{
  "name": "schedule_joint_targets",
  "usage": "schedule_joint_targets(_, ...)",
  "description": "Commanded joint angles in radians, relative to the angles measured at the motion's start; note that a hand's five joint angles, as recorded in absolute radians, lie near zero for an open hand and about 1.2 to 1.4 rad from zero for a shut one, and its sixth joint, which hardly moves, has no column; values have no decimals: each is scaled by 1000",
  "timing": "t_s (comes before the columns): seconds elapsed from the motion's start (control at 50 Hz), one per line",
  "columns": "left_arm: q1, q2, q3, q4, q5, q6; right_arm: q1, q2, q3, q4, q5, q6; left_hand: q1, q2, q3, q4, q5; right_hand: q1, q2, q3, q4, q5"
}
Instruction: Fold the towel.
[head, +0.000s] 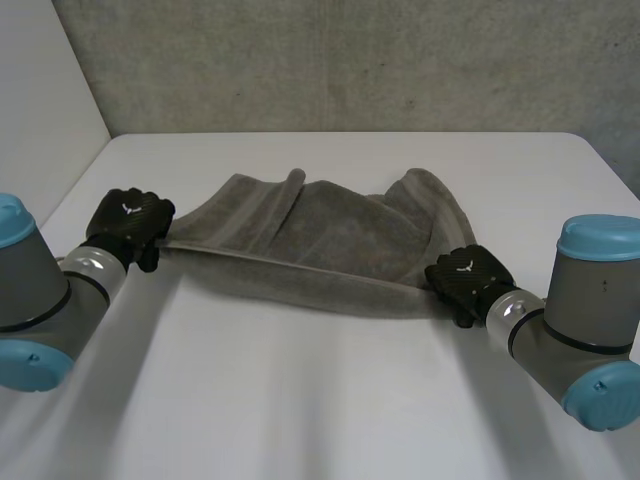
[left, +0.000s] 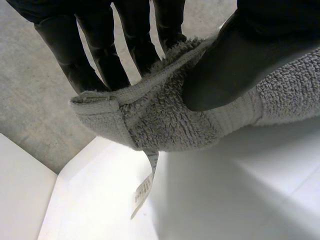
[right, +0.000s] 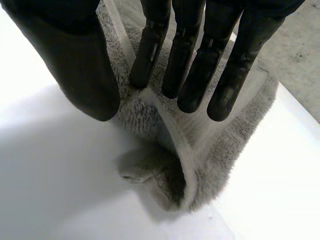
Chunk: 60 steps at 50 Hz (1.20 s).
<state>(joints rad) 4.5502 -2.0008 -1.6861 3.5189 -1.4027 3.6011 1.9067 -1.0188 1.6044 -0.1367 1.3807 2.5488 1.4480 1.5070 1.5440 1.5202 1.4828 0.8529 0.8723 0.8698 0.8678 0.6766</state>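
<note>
The grey towel (head: 320, 235) lies rumpled on the white worktop (head: 300, 400), its near edge nearly straight. The left hand (head: 128, 225) pinches the towel's near-left corner and the right hand (head: 468, 278) is part open around its near edge. Judged step: first fold. The fold calls for carrying both corners level to the towel's far edge.

White table (head: 320, 400) before a rough grey concrete wall (head: 350, 60)

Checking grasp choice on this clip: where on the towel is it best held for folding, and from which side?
By its two near corners, each approached from its outer end. The towel has a long hemmed near edge; the left hand pinches its tagged corner, the right hand is part open near the other. Pinching both likely keeps the edge taut for folding over.
</note>
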Motion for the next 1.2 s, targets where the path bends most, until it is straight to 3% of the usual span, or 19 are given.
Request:
schedule_joint_targets(0.02, 21, 8, 5, -1, 1, -28, -5, -1, -1, -1, 35, -15, -52, -111, -148, -124, -261, -72, -91, -89, -87, -70)
schedule_joint_targets(0.18, 23, 10, 5, -1, 1, -35, -5, -3, -4, 0, 37, -21, -52, -111, -148, -124, -261, -181, -200, -197, -196, -179)
schedule_joint_targets(0.42, 27, 10, 8, 0, 1, -36, -6, -3, -14, -15, 41, -21, -52, -111, -148, -124, -261, -101, -121, -118, -116, -100)
schedule_joint_targets(0.48, 27, 10, 6, 0, 1, -36, -8, -9, -8, -43, 40, -18, -52, -111, -148, -124, -261, 83, 64, 67, 69, 85)
schedule_joint_targets(0.52, 26, 8, 6, 0, 1, -36, -11, -21, -4, -61, 38, -9, -52, -111, -148, -124, -261, 402, 383, 385, 387, 404)
schedule_joint_targets(0.58, 26, 8, 6, -1, 1, -36, -15, -33, -3, -64, 37, -2, -52, -111, -148, -124, -261, 433, 413, 416, 418, 435)
schedule_joint_targets(0.62, 24, 8, 5, -1, 1, -38, -34, -55, -3, -61, 34, 1, -52, -111, -148, -124, -261, 197, 177, 180, 182, 199)
schedule_joint_targets(0.64, 24, 8, 5, -1, 1, -38, -34, -55, -3, -61, 34, 1, -52, -111, -148, -124, -261, 195, 176, 178, 180, 197)
schedule_joint_targets(0.66, 24, 8, 5, -1, 1, -38, -37, -63, -3, -57, 35, 1, -52, -111, -148, -124, -261, -125, -144, -142, -140, -123)
schedule_joint_targets(0.68, 23, 8, 5, -1, 1, -38, -40, -63, -3, -54, 35, 1, -52, -111, -148, -124, -261, -276, -296, -293, -291, -274)
schedule_joint_targets(0.94, 17, 7, 2, -1, 1, -38, -44, -55, -3, -52, 41, -1, -52, -111, -148, -124, -261, -301, -321, -318, -316, -299)
schedule_joint_targets(0.98, 17, 7, 2, -1, 1, -38, -44, -53, 0, -58, 40, 2, -52, -111, -148, -124, -261, -269, -288, -286, -284, -267)
schedule_joint_targets(1.02, 17, 7, 0, -1, 1, -38, -46, -52, 3, -64, 37, 4, -52, -111, -148, -124, -261, -93, -112, -110, -108, -91)
schedule_joint_targets(1.04, 17, 7, 0, -1, 1, -38, -46, -53, 5, -67, 35, 13, -52, -111, -148, -124, -261, 303, 283, 286, 288, 304)
schedule_joint_targets(1.08, 17, 7, 0, -1, 1, -38, -48, -63, 5, -69, 34, 25, -52, -111, -148, -124, -261, 395, 375, 378, 380, 396)
schedule_joint_targets(1.14, 17, 5, 0, -1, 1, -36, -57, -72, -9, -58, 34, 42, -52, -111, -148, -124, -261, 180, 161, 164, 165, 182)
schedule_joint_targets(1.16, 15, 5, 0, -1, 1, -36, -57, -78, -8, -55, 35, 45, -52, -111, -148, -124, -261, -174, -194, -191, -189, -172)
schedule_joint_targets(1.18, 15, 5, 0, -1, 1, -36, -58, -79, -4, -55, 34, 47, -52, -111, -148, -124, -261, -343, -363, -360, -358, -342)
schedule_joint_targets(1.2, 15, 5, 0, -1, 1, -36, -58, -80, -4, -55, 34, 47, -52, -111, -148, -124, -261, -345, -365, -362, -360, -343)
